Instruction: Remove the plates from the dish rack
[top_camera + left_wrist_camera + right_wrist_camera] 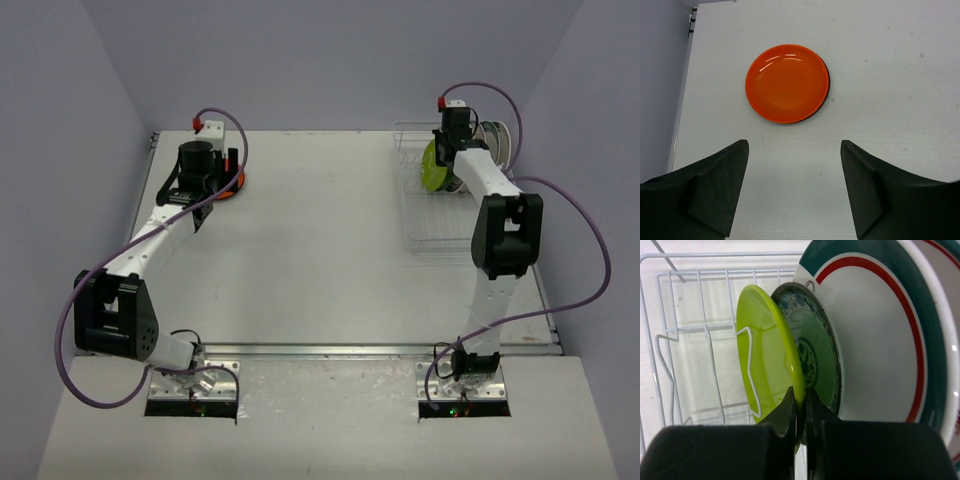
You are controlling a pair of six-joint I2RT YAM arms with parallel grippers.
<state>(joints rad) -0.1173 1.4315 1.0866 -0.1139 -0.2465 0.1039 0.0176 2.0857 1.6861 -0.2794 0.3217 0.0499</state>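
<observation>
Right gripper [800, 405] is pinched shut on rim of green plate [765, 355]. It stands upright in dish rack [435, 220] w/ 1 teal-patterned plate [812, 355] and big white plates [875, 340]: at least 4 counted. Left gripper [794, 190] is wide, holding nothing, above 1 orange plate [786, 82] on table.

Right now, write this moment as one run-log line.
left gripper: open, by orange plate on table | right gripper: shut on green plate rim, in rack | step: green plate not yet lifted
</observation>
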